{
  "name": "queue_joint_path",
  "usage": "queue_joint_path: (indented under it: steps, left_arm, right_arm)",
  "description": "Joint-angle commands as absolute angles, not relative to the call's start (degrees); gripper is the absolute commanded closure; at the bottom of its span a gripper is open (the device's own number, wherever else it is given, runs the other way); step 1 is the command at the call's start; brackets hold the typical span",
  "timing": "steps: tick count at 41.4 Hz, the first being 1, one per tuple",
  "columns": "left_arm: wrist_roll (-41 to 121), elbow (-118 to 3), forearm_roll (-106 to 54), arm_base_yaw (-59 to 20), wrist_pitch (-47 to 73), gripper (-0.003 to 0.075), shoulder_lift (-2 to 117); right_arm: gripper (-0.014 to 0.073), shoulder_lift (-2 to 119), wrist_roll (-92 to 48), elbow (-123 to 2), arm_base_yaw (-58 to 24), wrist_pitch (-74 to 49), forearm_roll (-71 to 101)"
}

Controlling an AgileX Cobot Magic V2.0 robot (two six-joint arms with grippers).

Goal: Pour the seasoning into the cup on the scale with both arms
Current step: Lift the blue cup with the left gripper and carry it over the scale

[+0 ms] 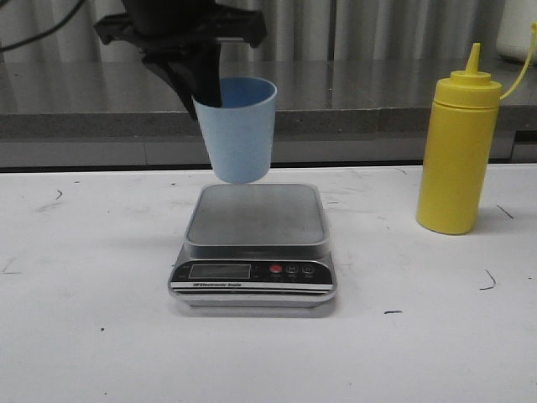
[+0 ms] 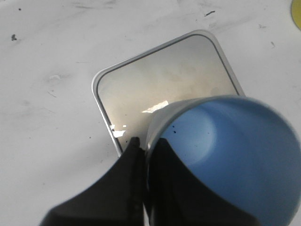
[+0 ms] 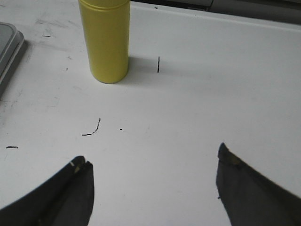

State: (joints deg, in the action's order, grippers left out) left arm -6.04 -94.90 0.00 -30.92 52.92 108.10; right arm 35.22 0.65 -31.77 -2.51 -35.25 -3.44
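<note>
My left gripper (image 1: pixel 205 88) is shut on the rim of the pale blue cup (image 1: pixel 238 130) and holds it a little above the back edge of the scale (image 1: pixel 254 245). In the left wrist view one finger is inside the cup (image 2: pixel 235 155) and one outside, over the steel platform (image 2: pixel 164 89). The yellow seasoning bottle (image 1: pixel 460 151) stands upright on the table right of the scale. In the right wrist view my right gripper (image 3: pixel 153 160) is open and empty over the bare table, with the bottle (image 3: pixel 106 37) ahead of it. The right gripper is out of the front view.
The white table (image 1: pixel 84 336) bears small black marks. A grey ledge (image 1: pixel 67 101) runs along the back. The scale's corner (image 3: pixel 9 42) shows at the edge of the right wrist view.
</note>
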Motion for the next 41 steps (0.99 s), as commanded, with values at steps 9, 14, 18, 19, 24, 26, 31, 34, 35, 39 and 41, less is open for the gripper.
queue_joint_path:
  steps: [9, 14, 18, 19, 24, 26, 31, 34, 35, 39, 41]
  left_arm:
    - [-15.98, -96.70, 2.61, -31.39, 42.83, 0.0741, 108.83]
    - [-15.98, -96.70, 2.61, -31.39, 42.54, 0.0740, 109.48]
    - [-15.98, -96.70, 2.61, -31.39, 43.86, 0.0740, 109.77]
    - [-15.98, -96.70, 2.61, -31.39, 44.30, 0.0740, 109.77]
    - [-15.98, -96.70, 2.84, -31.39, 44.86, 0.0740, 109.99]
    - [-15.98, -96.70, 2.84, -31.39, 45.10, 0.0740, 110.04]
    - [-15.98, -96.70, 3.56, -31.39, 45.37, 0.0740, 110.73]
    - [-15.98, -96.70, 4.16, -31.39, 45.37, 0.0740, 110.90]
    - [-15.98, -96.70, 4.16, -31.39, 45.37, 0.0740, 110.90]
    - [-15.84, -96.70, 4.16, -31.39, 45.15, 0.0735, 110.90]
    - [-15.56, -96.70, 4.16, -31.39, 45.07, 0.0720, 110.90]
  right_arm:
    - [0.0031, 35.62, 0.00, -33.30, -2.51, -31.15, -4.24]
    - [0.0031, 35.62, 0.00, -33.30, -2.51, -31.15, -4.24]
    - [0.0031, 35.62, 0.00, -33.30, -2.51, -31.15, -4.24]
    - [0.0031, 35.62, 0.00, -33.30, -2.51, -31.15, -4.24]
    - [0.0031, 35.62, 0.00, -33.30, -2.51, -31.15, -4.24]
    - [0.0031, 35.62, 0.00, -33.30, -2.51, -31.15, -4.24]
    - [0.0031, 35.62, 0.00, -33.30, -2.51, -31.15, -4.24]
    - [0.0031, 35.62, 0.00, -33.30, -2.51, -31.15, -4.24]
    - [0.0031, 35.62, 0.00, -33.30, -2.51, -31.15, -4.24]
    - [0.0031, 35.62, 0.00, -33.30, -2.51, -31.15, -4.24]
    - [0.0031, 35.62, 0.00, -33.30, -2.51, -31.15, -4.24]
